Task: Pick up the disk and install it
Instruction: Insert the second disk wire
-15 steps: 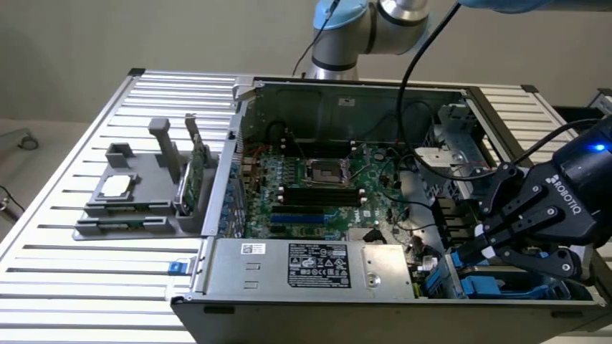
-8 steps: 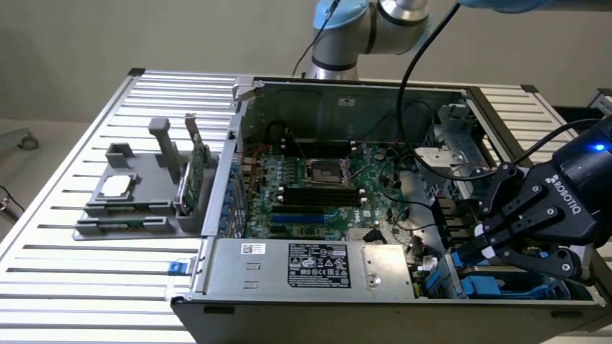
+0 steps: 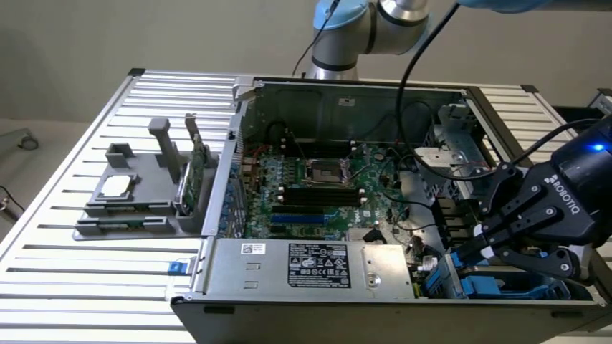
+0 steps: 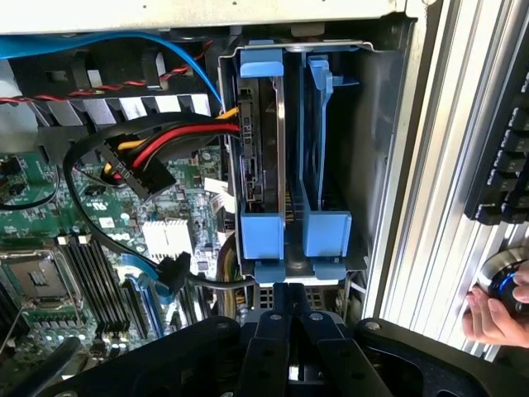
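Already the disk (image 4: 263, 145) stands on edge in its blue carrier inside the drive cage (image 4: 376, 124), and the hand (image 4: 289, 308) — clenched, grasping nothing — sits just beside the carrier's tab, where a skewed push could jam it or snag the power cable (image 4: 178, 145).

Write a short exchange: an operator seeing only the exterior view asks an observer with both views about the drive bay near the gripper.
Operator: Is the disk in the bay?
Observer: Yes. The disk stands in the bay, framed in blue, beside a second blue carrier.
Operator: Where is the gripper?
Observer: The gripper is shut, its tips right at the blue tab below the disk.
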`<state>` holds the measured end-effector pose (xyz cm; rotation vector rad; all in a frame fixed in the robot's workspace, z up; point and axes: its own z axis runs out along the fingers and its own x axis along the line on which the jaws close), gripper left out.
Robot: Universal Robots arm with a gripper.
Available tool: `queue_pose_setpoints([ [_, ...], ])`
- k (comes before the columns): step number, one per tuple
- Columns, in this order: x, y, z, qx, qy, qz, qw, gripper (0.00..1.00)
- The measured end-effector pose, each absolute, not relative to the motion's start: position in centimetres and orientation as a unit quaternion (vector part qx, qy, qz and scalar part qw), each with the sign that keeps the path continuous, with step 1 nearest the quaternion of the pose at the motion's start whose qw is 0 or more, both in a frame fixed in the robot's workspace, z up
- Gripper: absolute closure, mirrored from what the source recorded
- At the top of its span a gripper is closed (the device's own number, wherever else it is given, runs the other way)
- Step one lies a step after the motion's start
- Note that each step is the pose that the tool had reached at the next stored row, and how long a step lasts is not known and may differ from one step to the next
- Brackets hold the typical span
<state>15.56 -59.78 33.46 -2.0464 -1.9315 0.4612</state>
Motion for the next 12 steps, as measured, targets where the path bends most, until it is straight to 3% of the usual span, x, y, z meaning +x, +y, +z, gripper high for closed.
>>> queue_pose_setpoints([
  [12, 14.72, -59.56, 33.72, -0.711, -0.671, 0.155, 0.139, 0.88],
])
